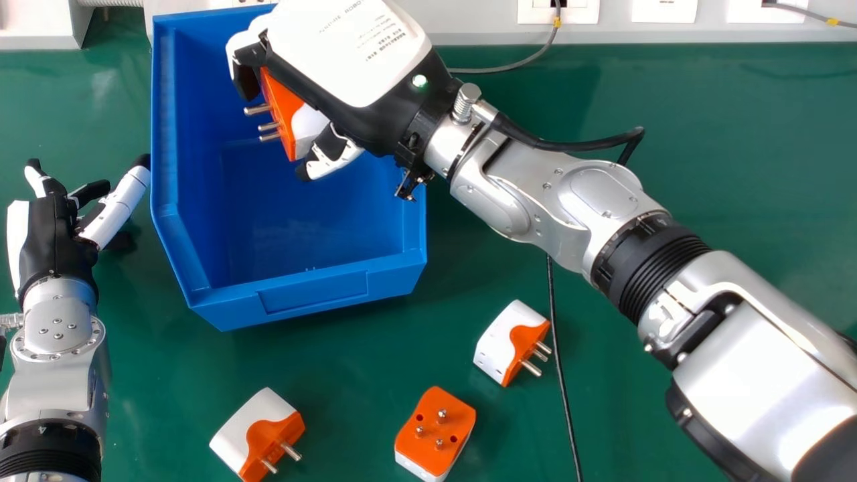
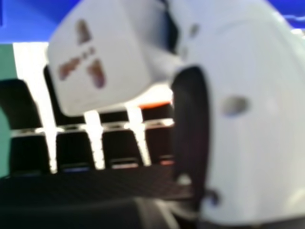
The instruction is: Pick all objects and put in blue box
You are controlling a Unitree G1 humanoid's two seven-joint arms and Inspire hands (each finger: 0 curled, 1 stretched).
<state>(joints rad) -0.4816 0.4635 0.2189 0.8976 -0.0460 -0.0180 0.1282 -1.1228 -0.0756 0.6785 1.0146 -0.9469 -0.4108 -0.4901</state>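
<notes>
- Fingers of the right hand [image 1: 348, 73] curl round a white-and-orange plastic plug adapter [image 1: 288, 117] over the blue plastic box [image 1: 234, 309];
- small black print [image 1: 381, 41] marks its back;
- left hand [image 1: 50, 234] relaxed open, left.

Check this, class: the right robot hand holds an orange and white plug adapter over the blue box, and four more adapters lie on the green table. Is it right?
The count is wrong: the head view shows three more adapters lying on the green table, not four. The right robot hand holds a plug adapter over the blue box.
</notes>
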